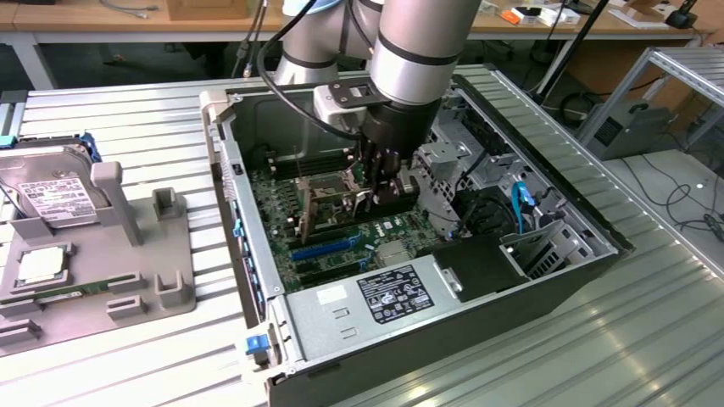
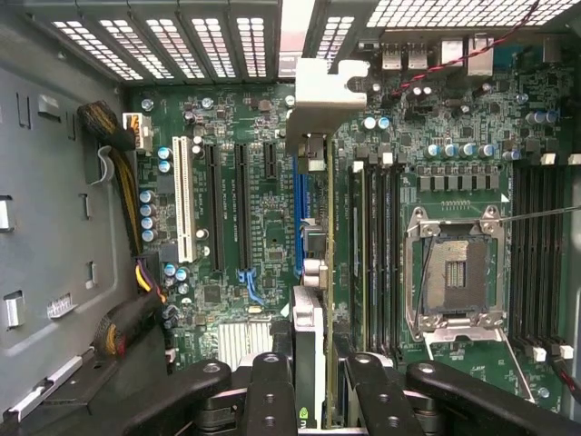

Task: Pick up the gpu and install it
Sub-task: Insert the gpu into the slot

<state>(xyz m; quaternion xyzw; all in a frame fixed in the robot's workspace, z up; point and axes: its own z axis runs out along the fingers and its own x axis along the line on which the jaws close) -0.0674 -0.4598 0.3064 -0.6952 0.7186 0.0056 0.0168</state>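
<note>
1. You see the gpu [image 2: 313, 263] edge-on in the wrist view, as a thin card that stands upright over the motherboard [image 2: 245, 227], with its pale metal bracket [image 2: 318, 95] at the far end, still short of the slotted back wall of the case.
2. The card sits in line with the blue slot [image 2: 298, 222], just beside the long black slots; whether it is fully seated you cannot tell.
3. The gripper [image 2: 313, 368] pinches the gpu from both sides: its black fingers [image 2: 272, 381] are closed onto the near end of the card, only part way together because the card is between them.
4. In the exterior view the gripper [image 1: 379, 191] reaches down into the open computer case [image 1: 565, 280], over the middle of the board, and the card there is mostly hidden by it.
5. Beside the card, you see the empty CPU socket [image 2: 454, 272] with its metal frame, and memory slots on both sides of it.
6. Outside the case, at the exterior view's left, a grey holder [image 1: 102, 254] stands on the table with a hard drive [image 1: 51, 195] with a white label in it.
</note>
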